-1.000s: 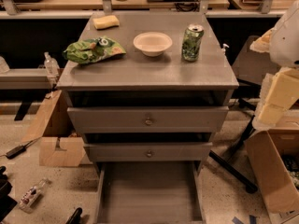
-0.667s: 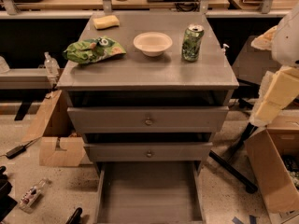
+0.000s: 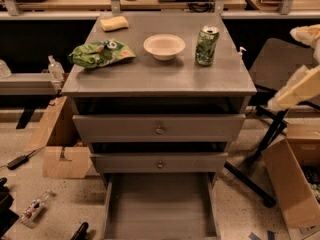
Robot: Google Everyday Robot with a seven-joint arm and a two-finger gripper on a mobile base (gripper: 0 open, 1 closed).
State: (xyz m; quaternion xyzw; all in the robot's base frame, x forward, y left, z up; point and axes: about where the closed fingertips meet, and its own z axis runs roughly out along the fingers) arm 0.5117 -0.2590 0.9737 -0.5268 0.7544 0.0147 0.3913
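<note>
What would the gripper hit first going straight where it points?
The gripper, at the right edge beside the cabinet, points down-left. Probably the cabinet's right corner by the top drawer; depth unclear, could pass in front.

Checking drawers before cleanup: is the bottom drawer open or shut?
Open: bottom drawer juts forward, inside visible. Gripper hangs at right edge.

Lab: cabled workbenches [image 3: 55, 1], cardboard boxes [image 3: 292, 184]
</note>
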